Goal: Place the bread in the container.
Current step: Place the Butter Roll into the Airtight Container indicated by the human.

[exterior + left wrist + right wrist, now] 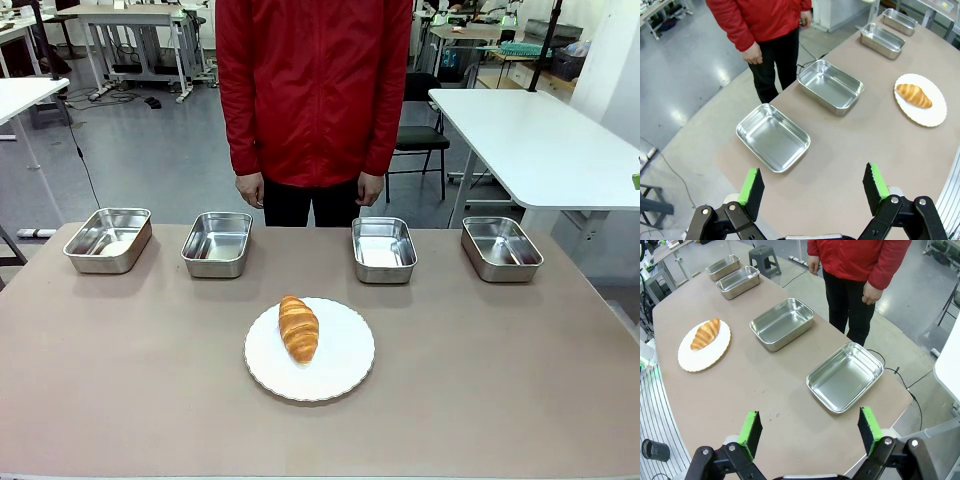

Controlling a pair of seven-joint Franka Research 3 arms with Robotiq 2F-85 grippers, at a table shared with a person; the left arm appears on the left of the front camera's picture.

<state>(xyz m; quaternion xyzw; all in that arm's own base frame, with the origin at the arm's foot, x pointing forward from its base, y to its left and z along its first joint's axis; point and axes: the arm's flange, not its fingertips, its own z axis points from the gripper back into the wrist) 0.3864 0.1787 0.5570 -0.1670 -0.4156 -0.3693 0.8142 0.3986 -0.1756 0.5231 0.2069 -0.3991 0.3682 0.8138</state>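
Observation:
The bread [298, 328], a golden-brown croissant, lies on a round white plate [340, 365] at the table's middle front. The croissant [913, 95] also shows at right in the left wrist view, and the croissant [705, 333] at left in the right wrist view. Several shiny steel containers stand in a row along the far edge; I cannot tell which one is meant, for example the container [217, 243] left of centre or the container [383, 249] right of centre. My left gripper [813, 187] hovers open above the table's left end. My right gripper [810, 427] hovers open above the right end. Both hold nothing.
A person in a red jacket [312, 90] stands at the far side, hands hanging at the sides. Outer pans sit at far left [108, 240] and far right [500, 248]. White tables stand behind on both sides.

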